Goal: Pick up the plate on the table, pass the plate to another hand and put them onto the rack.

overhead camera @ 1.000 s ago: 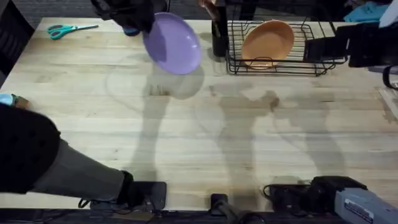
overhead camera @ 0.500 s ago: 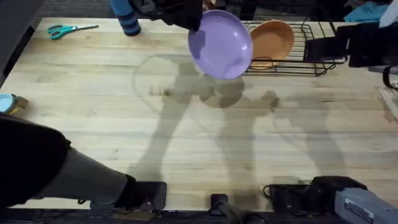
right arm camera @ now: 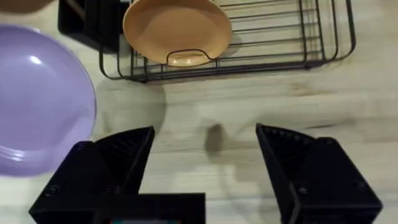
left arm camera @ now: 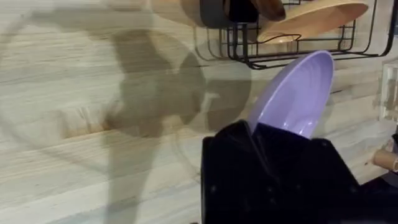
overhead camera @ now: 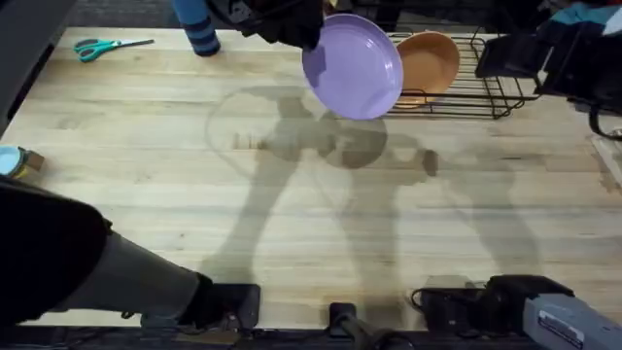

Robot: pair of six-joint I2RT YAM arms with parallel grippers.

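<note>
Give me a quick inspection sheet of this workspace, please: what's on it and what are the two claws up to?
Surface: light wooden table, bare in the middle, arm shadows across it.
Job's things: lavender plate held in the air, tilted, beside the black wire rack; an orange plate already leans in the rack.
Clutter: teal scissors at the far left corner; a blue cylinder at the far edge; a small object at the left edge.
Grippers: left gripper shut on the plate's rim; right gripper open, empty, facing the rack.
Cables: black ones by the arm mounts at the near edge.
Surroundings: dark floor beyond the table.
</note>
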